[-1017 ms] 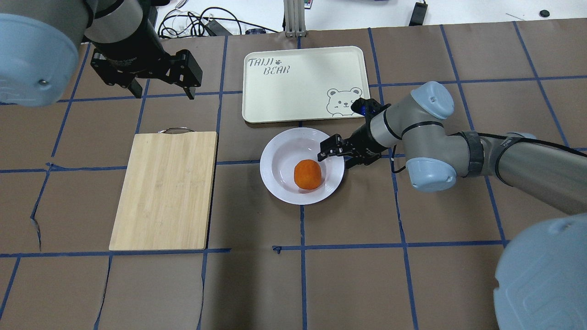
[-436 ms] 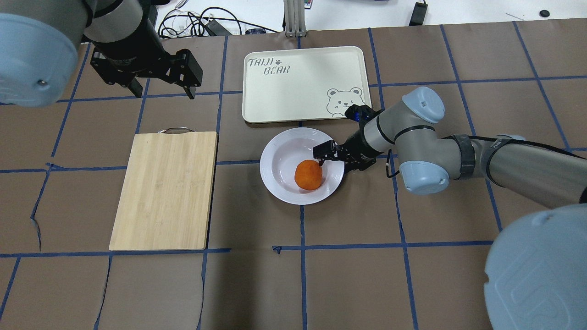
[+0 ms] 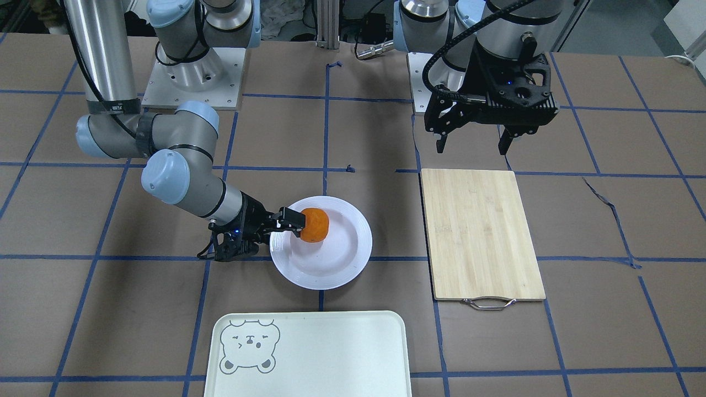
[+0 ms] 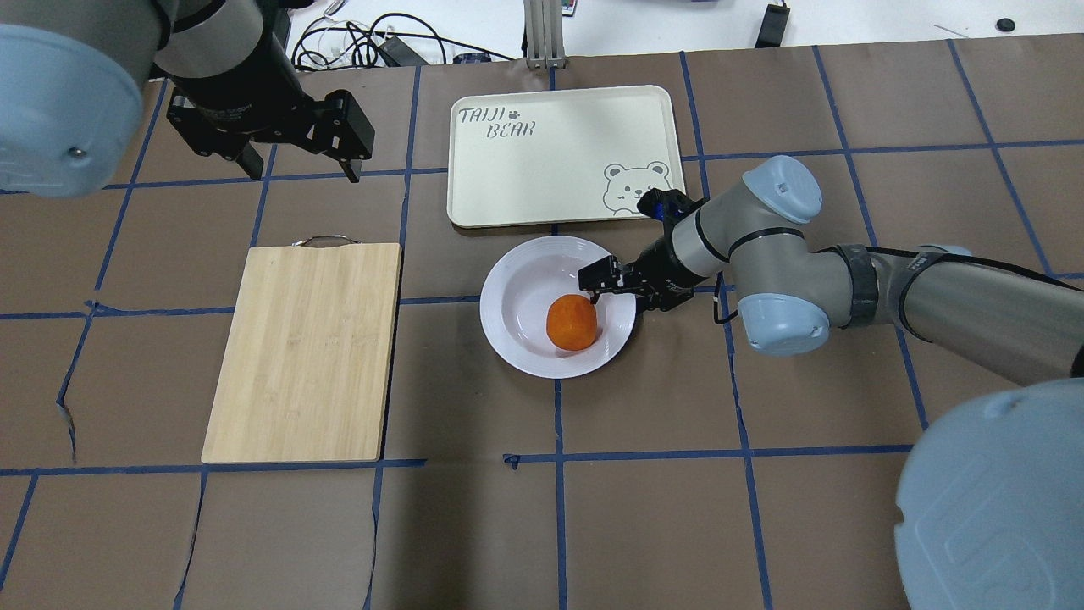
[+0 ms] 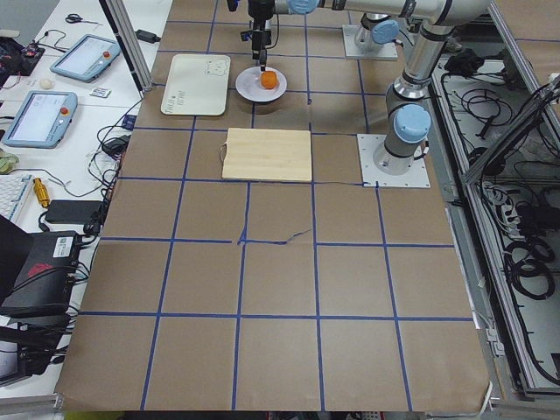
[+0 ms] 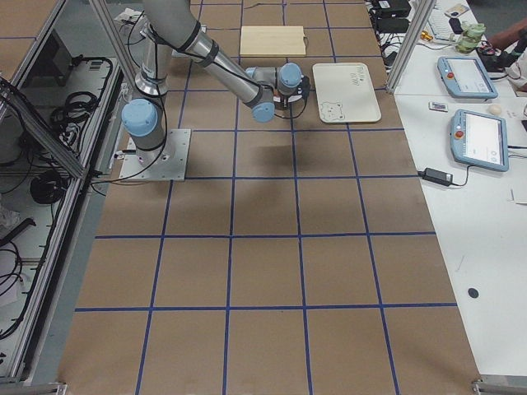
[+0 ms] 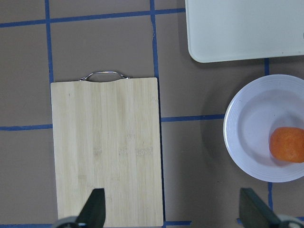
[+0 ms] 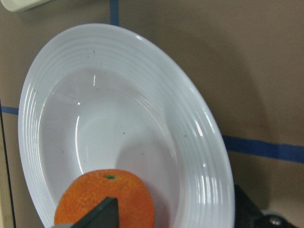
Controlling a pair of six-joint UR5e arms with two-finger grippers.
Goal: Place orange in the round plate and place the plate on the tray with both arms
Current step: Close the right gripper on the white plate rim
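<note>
The orange [image 4: 571, 322] lies in the sunken centre of the round plate [image 4: 508, 288], which stands on the table just in front of the tray [image 4: 550, 161]. My right gripper [image 4: 614, 290] is open and low at the plate's right rim. In the right wrist view one finger reaches in beside the orange [image 8: 107, 199], the other stays outside the plate [image 8: 190, 123], so the rim runs between them. My left gripper [image 4: 302, 172] hangs open and holds nothing, high over the table beyond the cutting board. The front view shows the right gripper [image 3: 284, 229] touching or nearly touching the orange [image 3: 314, 224].
A bamboo cutting board [image 4: 305, 352] with a metal handle lies to the plate's left. The tray [image 3: 331, 353] holds nothing. Cables and white desks lie past the table's far edge. Brown paper with blue tape lines covers the table.
My right gripper has barely moved at the plate's rim, keeping one finger close beside the orange. The plate, orange and left arm have stayed put.
</note>
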